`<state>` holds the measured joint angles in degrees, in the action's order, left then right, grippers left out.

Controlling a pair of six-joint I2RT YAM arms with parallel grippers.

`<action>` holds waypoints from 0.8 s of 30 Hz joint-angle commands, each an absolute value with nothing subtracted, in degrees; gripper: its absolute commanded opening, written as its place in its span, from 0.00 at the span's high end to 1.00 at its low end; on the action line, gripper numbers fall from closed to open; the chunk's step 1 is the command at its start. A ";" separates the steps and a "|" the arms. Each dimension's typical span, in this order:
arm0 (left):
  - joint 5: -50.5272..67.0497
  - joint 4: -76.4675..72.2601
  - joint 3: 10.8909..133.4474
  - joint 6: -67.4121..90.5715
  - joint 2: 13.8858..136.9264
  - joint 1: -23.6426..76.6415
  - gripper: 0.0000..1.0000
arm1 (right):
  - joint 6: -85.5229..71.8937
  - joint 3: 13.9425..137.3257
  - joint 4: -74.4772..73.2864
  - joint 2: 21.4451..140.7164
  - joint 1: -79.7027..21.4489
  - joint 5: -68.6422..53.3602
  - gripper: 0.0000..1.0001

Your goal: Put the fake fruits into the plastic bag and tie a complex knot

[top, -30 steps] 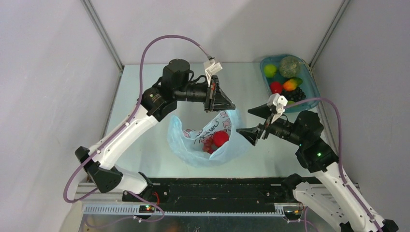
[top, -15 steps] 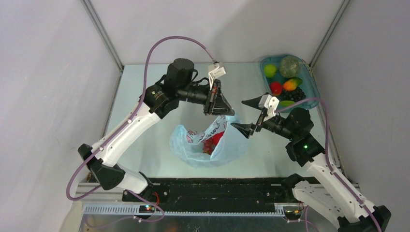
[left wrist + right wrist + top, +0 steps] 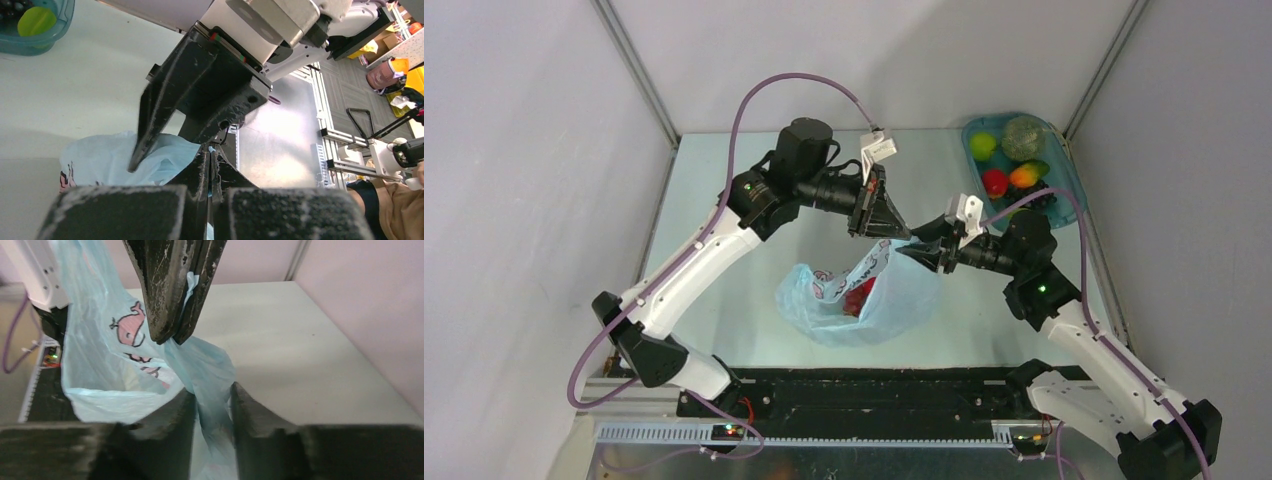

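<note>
The left arm (image 3: pixel 689 270) reaches up from the near left corner and across the table (image 3: pixel 714 180) toward the middle. At its end the left claw (image 3: pixel 900 233) points to the right and slightly down. Its two fingers are pressed flat together, and a thin strip of the bag's pale blue film is pinched between them. In the right wrist view a sliver of that film sticks out of the closed seam near the tips.

The bag (image 3: pixel 894 300) hangs from this pinch and spreads on the table below, with its mouth gaping toward the left. A red fruit (image 3: pixel 860 296) lies inside, partly hidden by the folded rim. The film carries a print that includes a small pink whale (image 3: pixel 127 330).

Just to the right, the right claw (image 3: pixel 908 252) comes in from the opposite side. Its tips sit right below the left claw's, at the same upper edge of the bag. Its fingers (image 3: pixel 175 415) are drawn in to a narrow gap, not pressed together. A twisted strand of the blue film runs down through that gap and looks to brush both inner faces. Whether the fingers have actually clamped it I cannot tell.

Far right, at the back corner, stands a teal tray (image 3: pixel 1072 180), well apart from the bag. It holds a lime-green fruit (image 3: pixel 983 146), a dull green round one (image 3: pixel 1024 135), a second red fruit (image 3: pixel 995 181), an orange-yellow fruit (image 3: pixel 1024 175) and a dark bunch of grapes (image 3: pixel 1039 197), partly hidden by the right arm's cable (image 3: pixel 1079 215).
</note>
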<state>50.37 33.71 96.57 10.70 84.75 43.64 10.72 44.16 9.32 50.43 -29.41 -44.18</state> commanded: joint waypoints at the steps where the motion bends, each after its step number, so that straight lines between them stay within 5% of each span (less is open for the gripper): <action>1: 51.02 33.87 99.40 8.70 84.27 43.47 1.00 | 8.50 46.93 11.08 50.07 -29.01 -46.17 0.77; 2: 50.13 33.98 99.38 8.46 84.10 43.45 1.00 | 8.03 46.93 10.86 50.00 -29.01 -45.85 0.94; 5: 47.22 33.98 99.40 8.07 83.44 43.42 0.99 | 6.32 46.93 9.15 49.41 -29.00 -44.10 1.00; 7: 45.21 34.05 99.36 7.52 82.99 43.29 0.75 | 5.86 46.93 8.09 48.91 -28.94 -42.76 1.00; 8: 44.40 34.38 99.22 6.78 82.67 43.03 0.51 | 5.86 46.89 7.69 48.80 -28.88 -42.16 1.00; 10: 41.41 33.89 98.15 6.10 80.35 42.37 0.19 | 5.65 46.58 7.21 47.89 -28.79 -40.29 1.00; 12: 38.71 32.22 95.86 6.22 77.46 40.94 0.03 | 5.06 45.79 7.94 47.00 -28.41 -39.76 1.00; 24: 40.53 28.62 78.95 6.19 57.08 26.17 0.01 | 2.76 44.72 9.32 46.70 -24.26 -40.50 1.00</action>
<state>40.23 29.87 82.76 7.46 62.83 28.93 4.34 44.34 7.16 46.74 -25.47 -40.53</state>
